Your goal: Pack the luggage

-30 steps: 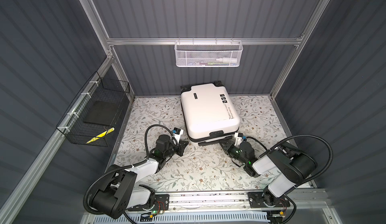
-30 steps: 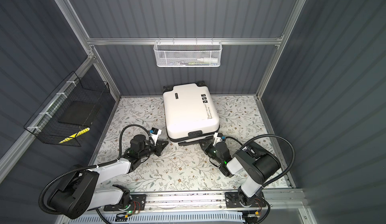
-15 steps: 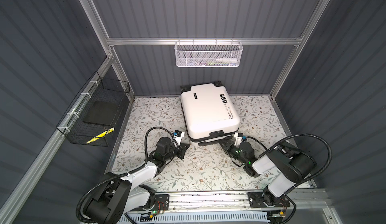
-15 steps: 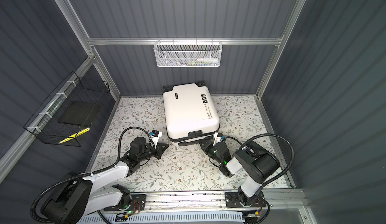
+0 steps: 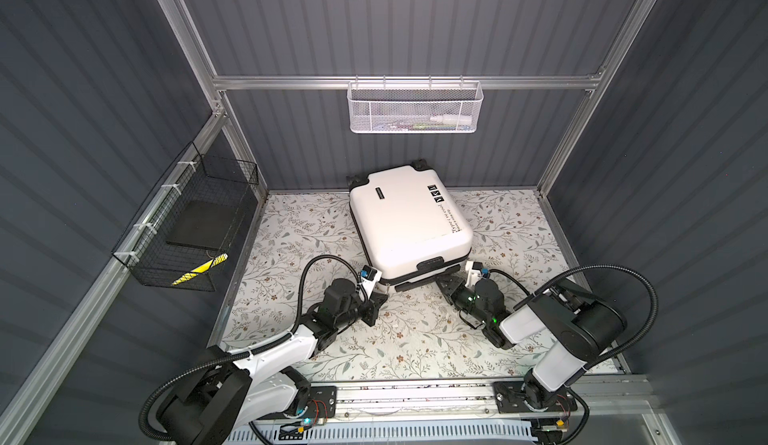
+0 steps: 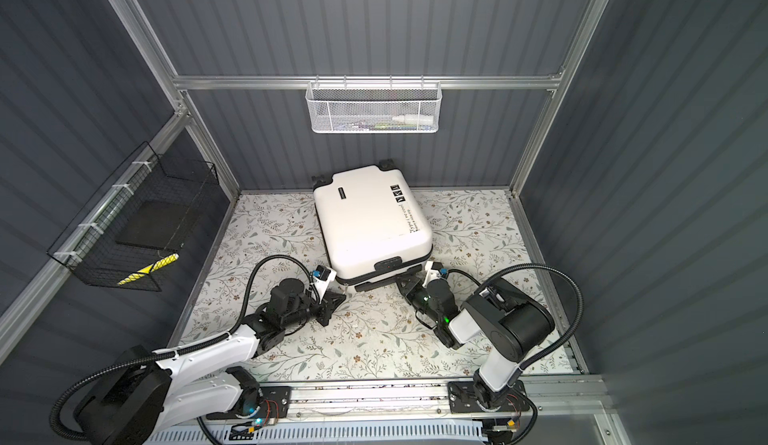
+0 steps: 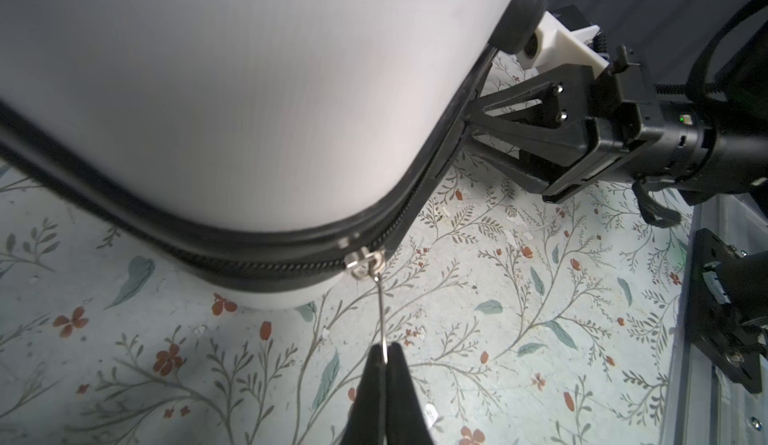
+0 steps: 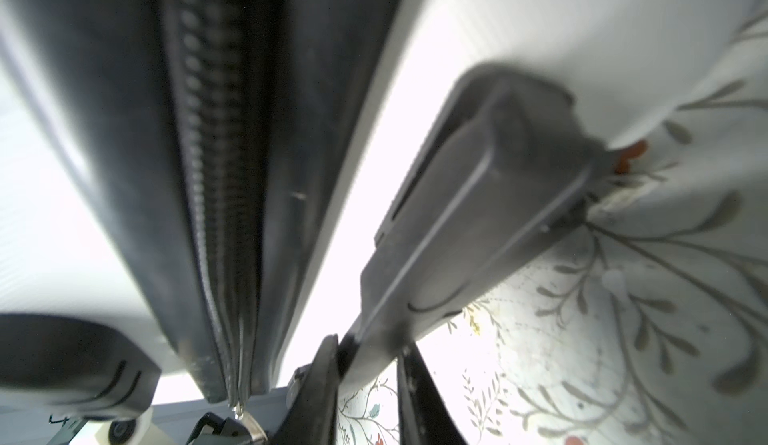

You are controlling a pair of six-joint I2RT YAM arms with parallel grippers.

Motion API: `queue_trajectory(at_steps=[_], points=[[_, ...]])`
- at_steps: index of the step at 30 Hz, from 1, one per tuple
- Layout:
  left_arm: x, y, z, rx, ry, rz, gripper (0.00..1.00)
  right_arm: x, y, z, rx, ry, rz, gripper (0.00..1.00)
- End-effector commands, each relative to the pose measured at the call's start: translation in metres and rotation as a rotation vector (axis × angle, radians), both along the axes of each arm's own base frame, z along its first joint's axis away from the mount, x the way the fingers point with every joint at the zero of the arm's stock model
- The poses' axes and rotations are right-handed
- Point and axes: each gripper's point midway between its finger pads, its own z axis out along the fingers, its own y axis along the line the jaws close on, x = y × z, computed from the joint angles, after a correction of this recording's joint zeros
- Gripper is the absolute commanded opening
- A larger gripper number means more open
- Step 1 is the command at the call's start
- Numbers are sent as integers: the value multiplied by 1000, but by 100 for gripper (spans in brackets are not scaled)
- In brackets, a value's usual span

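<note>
The luggage, a white hard-shell suitcase, lies flat and closed on the floral table in both top views. My left gripper sits at its near left corner. It is shut on the thin metal zipper pull, which hangs from the slider. My right gripper is at the near right side, shut on the black handle that sticks out from the suitcase's front edge. The black zipper runs beside it.
A white mesh basket with small items hangs on the back rail. A black wire basket on the left wall holds a dark flat item and a yellow-black striped one. Grey walls enclose three sides. An aluminium rail runs along the front.
My left gripper has slid a little to the right along the suitcase's front edge with the zipper pull, and its elbow has dropped lower. The right arm has not moved.
</note>
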Motion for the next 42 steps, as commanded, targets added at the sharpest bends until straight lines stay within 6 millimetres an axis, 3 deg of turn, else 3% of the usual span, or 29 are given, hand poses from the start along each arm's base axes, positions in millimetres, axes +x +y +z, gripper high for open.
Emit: queue_trajectory(at_steps=[1, 6, 16, 28, 31, 39, 40, 42], points=[[-10, -25, 22, -28, -56, -121, 0, -9, 21, -7, -67, -23, 106, 0], [-2, -32, 27, -32, -66, -115, 0, -14, 36, -2, -69, -33, 130, 0], [3, -32, 38, -43, -94, -93, 0, -33, 84, 11, -64, -65, 221, 0], [-2, 6, 64, -10, -188, 31, 0, -29, 63, -3, -101, -34, 165, 0], [-3, 8, 72, -20, -200, 33, 0, -29, 64, -4, -102, -30, 169, 0], [-3, 0, 66, -17, -173, 3, 0, -31, 67, -1, -92, -34, 189, 0], [-3, 0, 65, -19, -170, 4, 0, -32, 68, 0, -88, -33, 199, 5], [-3, 0, 62, -19, -165, 9, 0, -37, 68, 4, -85, -28, 215, 29]])
